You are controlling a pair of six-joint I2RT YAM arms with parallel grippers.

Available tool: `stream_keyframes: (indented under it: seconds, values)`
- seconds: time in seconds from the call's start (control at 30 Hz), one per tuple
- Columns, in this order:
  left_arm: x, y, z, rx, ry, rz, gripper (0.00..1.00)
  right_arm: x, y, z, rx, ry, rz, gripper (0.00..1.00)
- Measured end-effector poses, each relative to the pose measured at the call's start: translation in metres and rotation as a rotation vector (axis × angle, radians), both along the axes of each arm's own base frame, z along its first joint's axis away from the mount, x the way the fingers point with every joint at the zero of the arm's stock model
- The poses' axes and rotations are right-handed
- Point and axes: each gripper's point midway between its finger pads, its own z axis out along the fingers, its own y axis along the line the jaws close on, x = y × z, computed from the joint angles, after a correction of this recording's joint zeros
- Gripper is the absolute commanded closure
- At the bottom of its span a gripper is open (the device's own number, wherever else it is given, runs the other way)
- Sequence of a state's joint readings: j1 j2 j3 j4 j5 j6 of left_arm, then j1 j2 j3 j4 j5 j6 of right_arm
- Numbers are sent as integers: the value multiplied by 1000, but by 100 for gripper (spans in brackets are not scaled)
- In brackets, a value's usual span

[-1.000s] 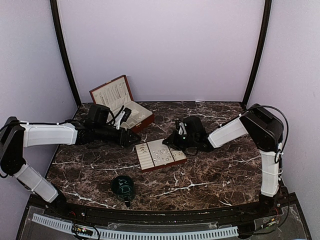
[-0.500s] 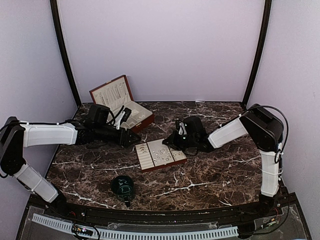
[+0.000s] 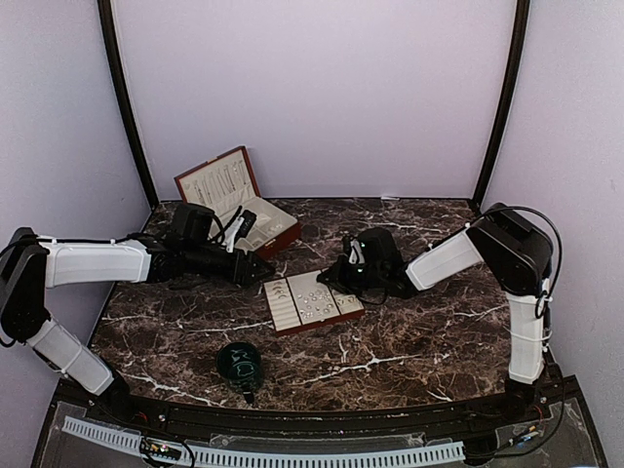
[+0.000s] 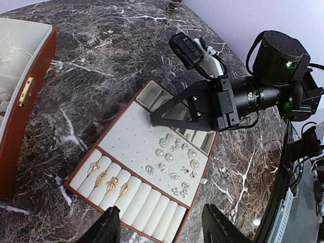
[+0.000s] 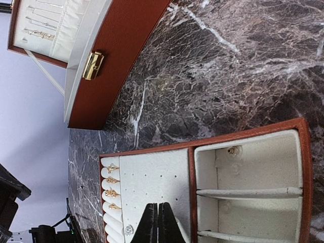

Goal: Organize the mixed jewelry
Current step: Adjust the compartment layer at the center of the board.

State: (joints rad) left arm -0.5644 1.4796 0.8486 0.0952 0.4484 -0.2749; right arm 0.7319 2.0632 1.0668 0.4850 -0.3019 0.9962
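The mixed jewelry (image 4: 178, 163) lies as small silvery and pearl earrings on the cream pad of an open tray (image 3: 277, 324), with a few gold rings (image 4: 108, 180) in its rolls. My left gripper (image 4: 162, 212) is open and empty, hovering over the tray's near end; in the top view it (image 3: 261, 273) sits at the tray's left. My right gripper (image 5: 158, 205) is shut, its tip just above the bare perforated part of the pad; it also shows in the left wrist view (image 4: 156, 118) and the top view (image 3: 326, 279). I see nothing between its fingers. One small earring (image 5: 233, 150) lies in a tray compartment.
A red-brown jewelry box (image 3: 234, 200) stands open at the back left, chains hanging in its lid (image 5: 43, 28). A dark green cup (image 3: 239, 361) stands near the front edge. The table is dark marble (image 3: 429, 322).
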Motion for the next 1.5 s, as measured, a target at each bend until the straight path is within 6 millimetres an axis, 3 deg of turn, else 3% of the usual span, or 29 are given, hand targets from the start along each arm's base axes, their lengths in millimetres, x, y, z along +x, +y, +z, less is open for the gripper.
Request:
stream_keyframes:
  seconds: [0.73,1.5]
  values:
    - [0,0,0,-2,1,-3,43,1,-2,-2,6,-13,-8,100]
    - [-1,0,0,-2,1,-3,43,4,-16,0,-62,-42,-19,94]
